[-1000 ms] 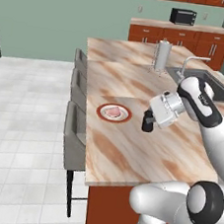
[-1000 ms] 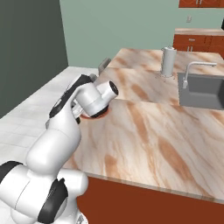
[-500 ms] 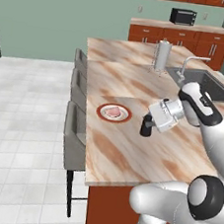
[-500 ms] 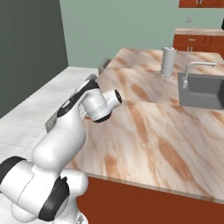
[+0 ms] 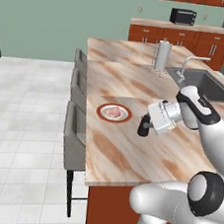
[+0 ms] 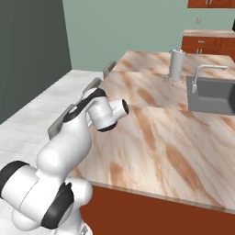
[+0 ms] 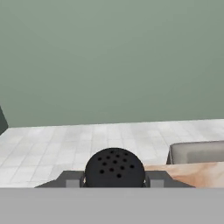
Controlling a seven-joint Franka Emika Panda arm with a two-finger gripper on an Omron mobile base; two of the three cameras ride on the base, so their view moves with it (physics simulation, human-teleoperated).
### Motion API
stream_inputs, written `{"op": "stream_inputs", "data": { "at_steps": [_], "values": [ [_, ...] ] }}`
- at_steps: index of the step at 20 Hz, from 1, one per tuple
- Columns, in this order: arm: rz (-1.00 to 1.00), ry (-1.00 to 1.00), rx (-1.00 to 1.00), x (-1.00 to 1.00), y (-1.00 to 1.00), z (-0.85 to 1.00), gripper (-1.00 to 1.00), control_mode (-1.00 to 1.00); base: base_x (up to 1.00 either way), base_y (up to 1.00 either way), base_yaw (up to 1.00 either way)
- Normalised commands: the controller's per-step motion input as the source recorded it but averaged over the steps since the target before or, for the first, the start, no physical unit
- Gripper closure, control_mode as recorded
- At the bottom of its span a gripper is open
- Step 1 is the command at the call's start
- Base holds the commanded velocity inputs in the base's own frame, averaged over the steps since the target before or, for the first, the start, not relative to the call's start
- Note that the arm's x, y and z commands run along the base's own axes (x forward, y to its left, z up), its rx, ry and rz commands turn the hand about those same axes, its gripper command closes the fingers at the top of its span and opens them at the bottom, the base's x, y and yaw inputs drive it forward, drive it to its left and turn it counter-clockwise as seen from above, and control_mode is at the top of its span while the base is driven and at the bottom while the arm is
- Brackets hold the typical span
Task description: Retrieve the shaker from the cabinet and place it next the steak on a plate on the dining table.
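One shaker (image 5: 143, 128), one plate (image 5: 114, 113), one steak (image 5: 113, 111), one canister (image 5: 161, 56), one microwave (image 5: 183, 16) and three stools (image 5: 75, 142) are counted.

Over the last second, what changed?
The gripper, shut on the shaker, came down and away from the near edge of the table; the shaker's base is still well above the top, right of the plate. No release. Plate, steak, silver canister and base stayed put.
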Motion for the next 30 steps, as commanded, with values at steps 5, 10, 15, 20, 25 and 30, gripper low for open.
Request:
{"op": "stream_inputs", "data": {
  "at_steps": [5, 10, 15, 20, 25, 30],
  "values": [
    [0.00, -0.03, 0.00, 0.39, 0.00, -0.13, 1.00, -1.00, 0.00, 0.00, 0.00],
    [0.00, 0.01, 0.01, 0.19, 0.00, -0.19, 1.00, -1.00, 0.00, 0.00, 0.00],
    [0.00, 0.00, 0.02, 0.24, 0.07, -0.18, 1.00, -1.00, 0.00, 0.00, 0.00],
    [0.00, 0.00, 0.02, 0.29, 0.07, -0.14, 1.00, -1.00, 0.00, 0.00, 0.00],
    [0.00, 0.00, 0.00, 0.36, 0.06, -0.22, 1.00, -1.00, 0.00, 0.00, 0.00],
    [0.00, 0.00, 0.00, 0.44, 0.09, -0.21, 1.00, -1.00, 0.00, 0.00, 0.00]
  ]
}}
